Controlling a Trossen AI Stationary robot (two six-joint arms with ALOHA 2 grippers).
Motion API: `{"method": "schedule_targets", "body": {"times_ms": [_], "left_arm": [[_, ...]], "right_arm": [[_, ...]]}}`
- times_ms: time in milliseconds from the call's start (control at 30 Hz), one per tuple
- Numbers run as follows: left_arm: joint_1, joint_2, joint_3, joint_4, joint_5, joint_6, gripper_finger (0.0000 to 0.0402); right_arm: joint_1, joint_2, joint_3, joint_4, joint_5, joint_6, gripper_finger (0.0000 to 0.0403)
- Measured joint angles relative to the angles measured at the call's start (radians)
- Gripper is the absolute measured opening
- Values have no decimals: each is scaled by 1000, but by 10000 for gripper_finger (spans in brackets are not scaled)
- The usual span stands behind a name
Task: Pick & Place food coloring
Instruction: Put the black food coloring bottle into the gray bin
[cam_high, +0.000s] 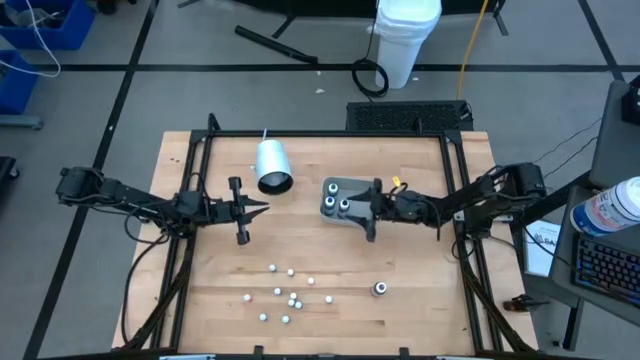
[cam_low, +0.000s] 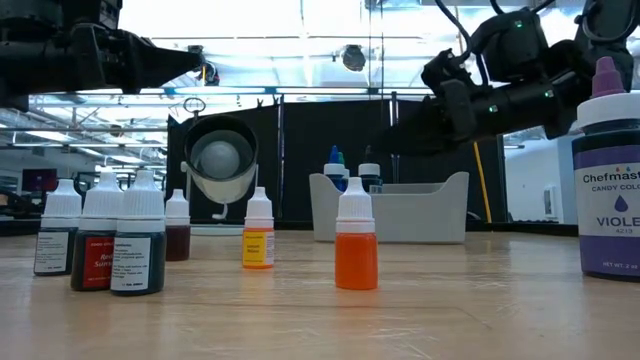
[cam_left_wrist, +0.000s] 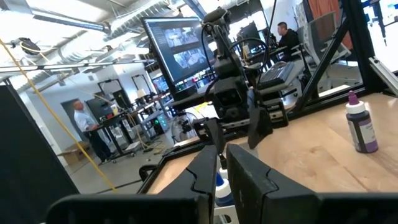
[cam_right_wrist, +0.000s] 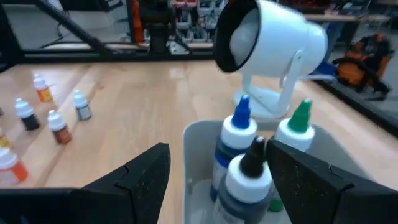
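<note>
The right hand (cam_right_wrist: 214, 168) hangs wide open and empty over the tray (cam_high: 335, 186), apparently having room to release among the three bottles (cam_right_wrist: 239, 134) inside, while other food coloring (cam_high: 285, 297) dots the tabletop (cam_high: 420, 240); the left hand (cam_high: 258, 209) waits nearly closed, empty.

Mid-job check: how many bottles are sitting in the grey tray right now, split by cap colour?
Blue-capped white dropper bottle: 1
Green-capped white dropper bottle: 1
Black-capped white dropper bottle: 1
Total in the clear grey rectangular tray: 3
</note>
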Motion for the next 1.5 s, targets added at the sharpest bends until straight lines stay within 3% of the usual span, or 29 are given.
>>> {"method": "schedule_targets", "body": {"times_ms": [367,633,1200,1500], "left_arm": [[0,0,0,0,0,1,47],[0,0,0,0,0,0,47],[0,0,0,0,0,2,47],[0,0,0,2,-1,2,47]], "right_arm": [[-8,0,0,-38,0,12,254],[-8,0,0,-34,82,28,254],[-8,0,1,-40,77,29,254],[-3,134,104,-40,50,29,254]]}}
